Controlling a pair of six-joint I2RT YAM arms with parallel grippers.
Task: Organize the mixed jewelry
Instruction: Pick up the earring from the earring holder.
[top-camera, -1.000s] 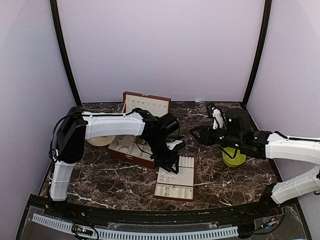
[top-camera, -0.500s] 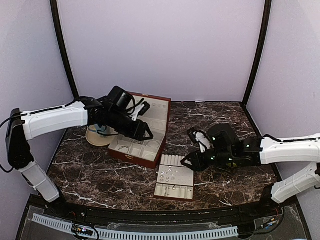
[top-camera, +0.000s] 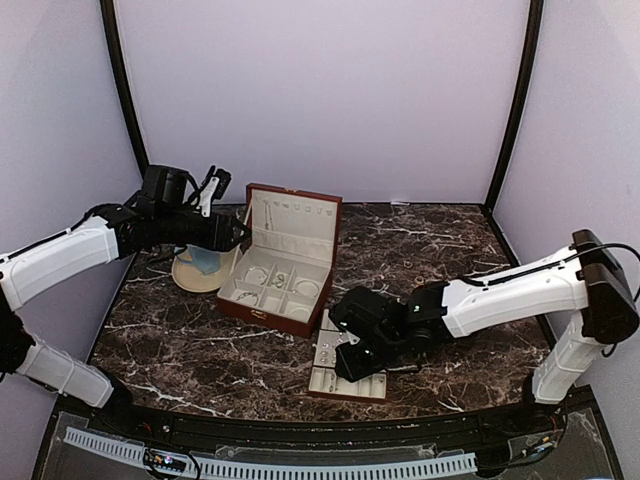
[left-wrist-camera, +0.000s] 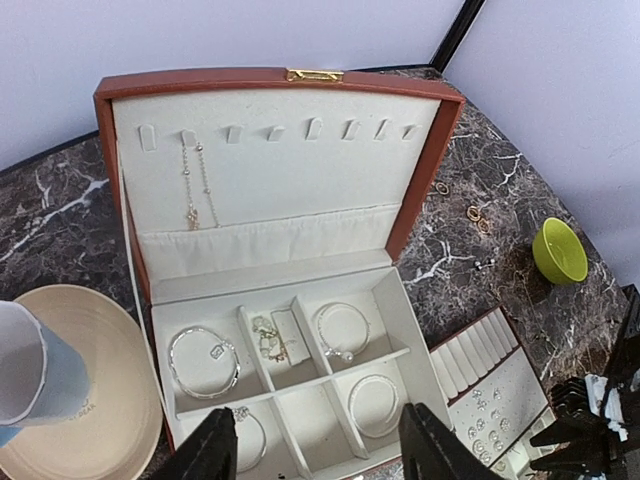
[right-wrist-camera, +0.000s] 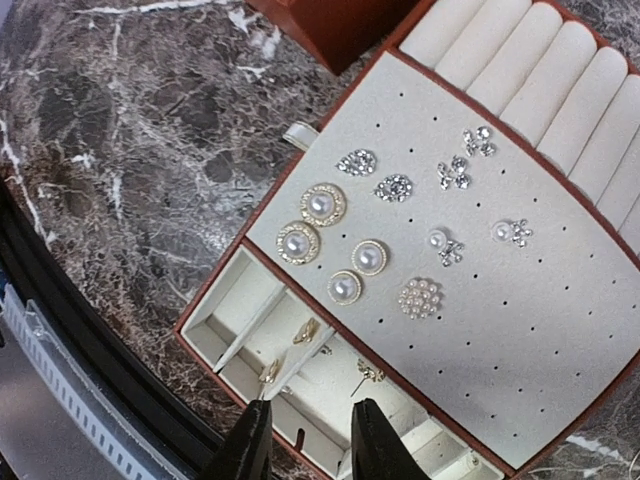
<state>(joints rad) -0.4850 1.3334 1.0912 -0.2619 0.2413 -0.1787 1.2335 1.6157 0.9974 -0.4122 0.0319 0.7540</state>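
left gripper (left-wrist-camera: 318, 412): open – fingers (left-wrist-camera: 215, 450) well apart, nothing between them; it hangs over the front edge of the box (left-wrist-camera: 130, 250), looking down into it.
right gripper (right-wrist-camera: 311, 407): jaws at a narrow gap, nothing seen pinched; low over the end compartment of the ring tray (right-wrist-camera: 560, 330).
mixed jewelry (right-wrist-camera: 298, 241): split between box, tray and table (left-wrist-camera: 60, 200).
chain (left-wrist-camera: 195, 185): hangs from a hook on the upright lid, long axis straight down the lining toward the pocket.
hoop bracelets (left-wrist-camera: 203, 358): lie flat in the box's outer cells; a small tangle (left-wrist-camera: 268, 338) sits in a middle cell.
pearl studs (right-wrist-camera: 322, 203): four, faces up, grouped on the tray pad next to the compartment; crystal studs (right-wrist-camera: 394, 187) spread toward the ring rolls.
gold earrings (right-wrist-camera: 305, 330): in the tray compartment, just ahead of the right fingertips – lying slanted, which end leads I cannot tell.
loose pieces (left-wrist-camera: 475, 213): on the table between box lid and green bowl (left-wrist-camera: 558, 250); too small to read an axis.
tray axis: runs near-to-far in the top view, ring rolls at the far end by the box's front.
mug (left-wrist-camera: 30, 365): on the cream plate (left-wrist-camera: 100, 420), left of the box.
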